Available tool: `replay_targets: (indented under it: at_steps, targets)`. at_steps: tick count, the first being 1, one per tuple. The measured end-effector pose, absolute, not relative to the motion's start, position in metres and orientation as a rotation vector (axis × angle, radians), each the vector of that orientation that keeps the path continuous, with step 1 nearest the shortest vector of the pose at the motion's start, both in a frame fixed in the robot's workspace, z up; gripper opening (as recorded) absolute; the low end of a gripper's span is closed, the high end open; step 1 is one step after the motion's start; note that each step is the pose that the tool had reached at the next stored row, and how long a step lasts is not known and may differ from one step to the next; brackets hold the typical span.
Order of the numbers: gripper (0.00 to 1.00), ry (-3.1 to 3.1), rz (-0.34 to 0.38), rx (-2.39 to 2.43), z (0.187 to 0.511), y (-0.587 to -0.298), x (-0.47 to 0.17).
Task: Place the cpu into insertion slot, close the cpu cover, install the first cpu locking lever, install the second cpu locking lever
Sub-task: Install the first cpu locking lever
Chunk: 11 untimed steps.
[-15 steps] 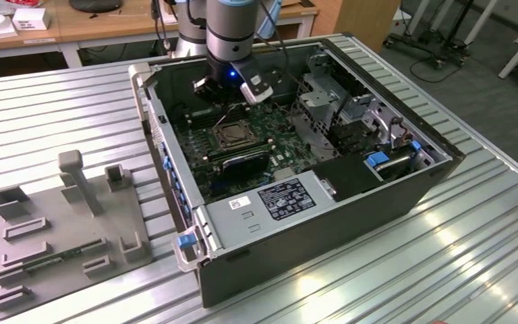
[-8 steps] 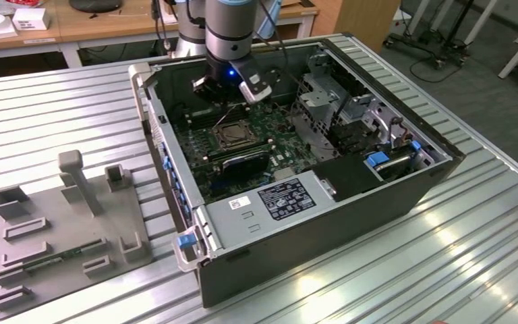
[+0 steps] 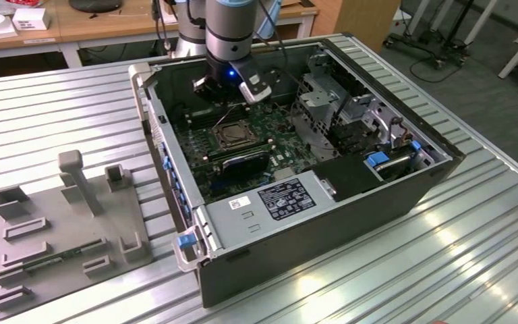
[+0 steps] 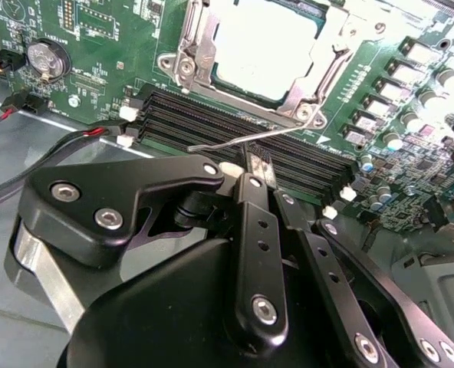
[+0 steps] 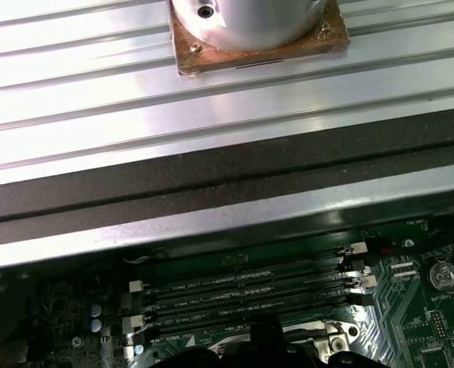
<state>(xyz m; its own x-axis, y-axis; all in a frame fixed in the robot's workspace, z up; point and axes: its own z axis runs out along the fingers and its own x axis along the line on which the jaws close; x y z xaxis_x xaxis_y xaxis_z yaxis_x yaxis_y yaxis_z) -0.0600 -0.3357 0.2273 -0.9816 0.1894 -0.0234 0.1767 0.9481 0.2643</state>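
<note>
Drawn narrow at the fingertips [image 4: 259,170], almost pad to pad, with the gripper [image 4: 255,165] low over the black memory slots [image 4: 181,123] in the second wrist view; impossible to tell whether pinching anything or merely pressing. Touching or just past those tips, a thin wire locking lever [image 4: 215,144], slanting free from the socket corner and not yet hooked down. Farther on, the cpu [image 4: 269,46] seated flat in the insertion slot [image 4: 173,63], framed by the cpu cover [image 4: 242,88] lying closed over its edges. Probably best done by bearing on the wire near its free end, sweeping down and sideways smoothly toward the catch, staying off the memory slots and guarding against slipping off so thin a rod.
</note>
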Motion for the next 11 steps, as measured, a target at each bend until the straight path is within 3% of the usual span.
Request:
replay_targets:
  at_steps: [11]
  targets:
    - [0.11,3.052,0.409,0.287,0.2256,-0.3343,-0.0570]
